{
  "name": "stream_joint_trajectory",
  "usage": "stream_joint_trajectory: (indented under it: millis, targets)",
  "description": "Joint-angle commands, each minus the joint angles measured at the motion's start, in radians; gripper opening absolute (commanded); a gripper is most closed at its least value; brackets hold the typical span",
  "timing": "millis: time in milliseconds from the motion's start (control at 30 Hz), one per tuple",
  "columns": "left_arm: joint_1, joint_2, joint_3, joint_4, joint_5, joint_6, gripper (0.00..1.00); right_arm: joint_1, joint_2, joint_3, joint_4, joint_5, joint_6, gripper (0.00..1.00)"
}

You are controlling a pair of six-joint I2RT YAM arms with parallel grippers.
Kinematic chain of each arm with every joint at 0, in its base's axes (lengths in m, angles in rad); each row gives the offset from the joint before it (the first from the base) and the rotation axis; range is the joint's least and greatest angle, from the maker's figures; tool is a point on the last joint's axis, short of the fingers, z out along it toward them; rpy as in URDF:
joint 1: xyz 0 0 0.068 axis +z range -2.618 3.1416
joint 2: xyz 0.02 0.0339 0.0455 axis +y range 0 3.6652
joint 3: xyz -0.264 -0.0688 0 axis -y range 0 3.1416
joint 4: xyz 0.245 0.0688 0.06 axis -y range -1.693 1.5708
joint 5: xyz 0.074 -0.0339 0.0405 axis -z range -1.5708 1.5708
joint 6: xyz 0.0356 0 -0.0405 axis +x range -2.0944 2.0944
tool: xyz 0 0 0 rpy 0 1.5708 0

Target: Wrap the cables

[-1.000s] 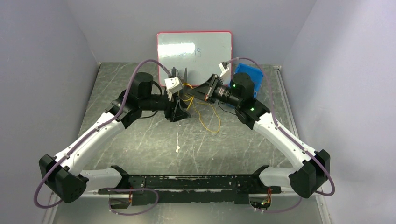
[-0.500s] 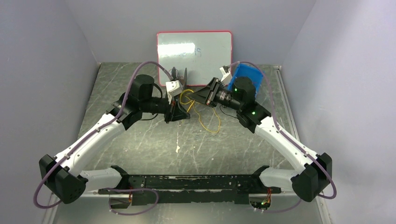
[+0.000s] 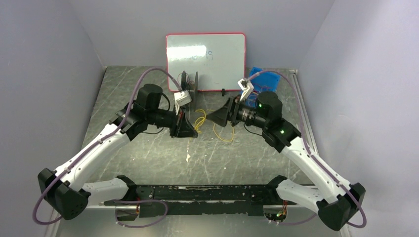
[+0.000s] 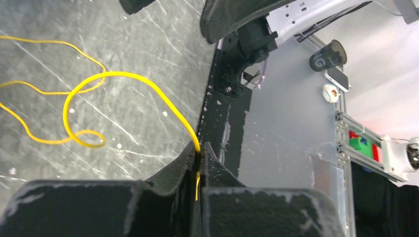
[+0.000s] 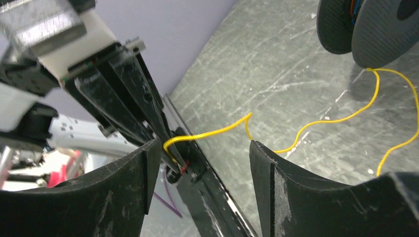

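Left hand point(image 4: 199, 152) has its fingers pressed together on the yellow cable point(image 4: 129, 75), which I see pinched right at the tips in the left wrist view. From that pinch the strand climbs, arcs over to the left and curls into a loose loop lying on the worktop point(image 4: 148, 29), with more thin yellow runs trailing off toward the left edge of that view.

Right hand point(image 5: 203, 144) is spread wide and holds nothing. Through its wrist camera I see the cable crossing the gap between its two fingers. The strand passes very close to the tip of the right-side finger point(image 5: 276, 187), and I cannot tell whether it touches there. On the far side of the gap the cable ends in the left hand's closed tips. In the other direction it snakes across the worktop to the lower edge of a black spool point(image 5: 380, 34), which stands on its edge.

From above, the two hands face each other near the middle of the worktop, tips apart, with the yellow loops lying between and just below them. The spool stands in front of a red-framed whiteboard point(image 3: 205, 54) at the back. A blue box point(image 3: 261, 77) sits behind the right arm's wrist.
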Motion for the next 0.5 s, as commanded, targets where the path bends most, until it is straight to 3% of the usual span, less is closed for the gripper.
stream_joint_trajectory:
  millis: [0, 133, 267, 467]
  targets:
    - [-0.007, -0.068, -0.056, -0.026, 0.071, -0.099, 0.07, 0.002, -0.083, -0.086, 0.011, -0.093, -0.168, 0.69]
    - [-0.008, -0.082, -0.090, -0.067, 0.112, -0.132, 0.07, 0.037, -0.144, -0.147, 0.110, -0.143, -0.259, 0.69]
    - [-0.008, -0.082, -0.108, -0.137, 0.152, -0.128, 0.07, 0.117, -0.103, -0.142, 0.164, -0.207, -0.343, 0.69]
    - [-0.008, -0.120, -0.138, -0.210, 0.210, -0.108, 0.07, 0.211, -0.075, -0.143, 0.163, -0.279, -0.649, 0.74]
